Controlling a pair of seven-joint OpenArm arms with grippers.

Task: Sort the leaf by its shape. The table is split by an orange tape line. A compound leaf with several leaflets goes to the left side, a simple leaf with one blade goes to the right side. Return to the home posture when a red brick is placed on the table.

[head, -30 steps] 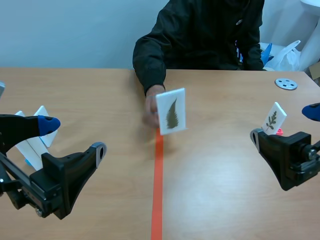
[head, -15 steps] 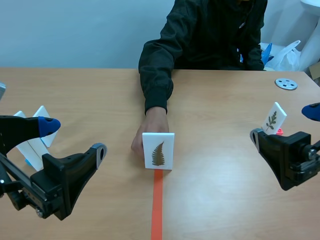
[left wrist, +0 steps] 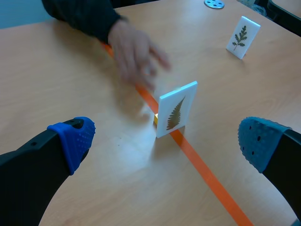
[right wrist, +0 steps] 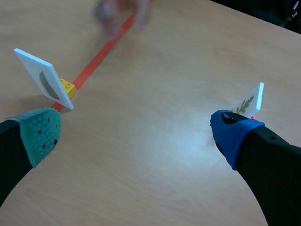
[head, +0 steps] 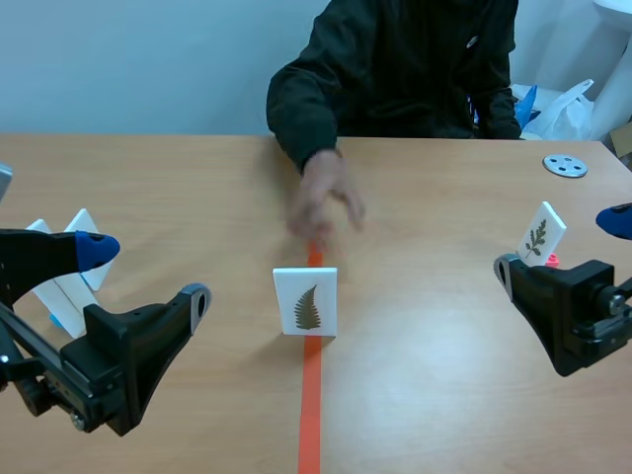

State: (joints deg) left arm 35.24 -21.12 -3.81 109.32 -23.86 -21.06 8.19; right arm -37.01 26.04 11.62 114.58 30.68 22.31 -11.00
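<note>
A white card (head: pixel 305 301) printed with a feathery, fern-like leaf stands upright on the orange tape line (head: pixel 310 415) at the table's middle. In the left wrist view the card (left wrist: pixel 176 113) rests on a small yellow brick (left wrist: pixel 155 118), ahead of my open left gripper (left wrist: pixel 164 143). The right wrist view shows the same card (right wrist: pixel 44 80) ahead of the left finger of my open right gripper (right wrist: pixel 136 134). A person's hand (head: pixel 326 202) hovers behind the card, apart from it. Both grippers (head: pixel 143 275) (head: pixel 563 245) sit low at the table's sides, holding nothing.
Another leaf card (head: pixel 540 233) stands on the right side, close to my right gripper. Two or more white cards (head: pixel 69 262) stand on the left side behind my left gripper. A metal disc (head: pixel 565 165) lies far right, with a plastic bag (head: pixel 563 109) beyond it.
The person set the card down on the tape line, let go and drew the hand back toward the far side. Neither arm has moved.
</note>
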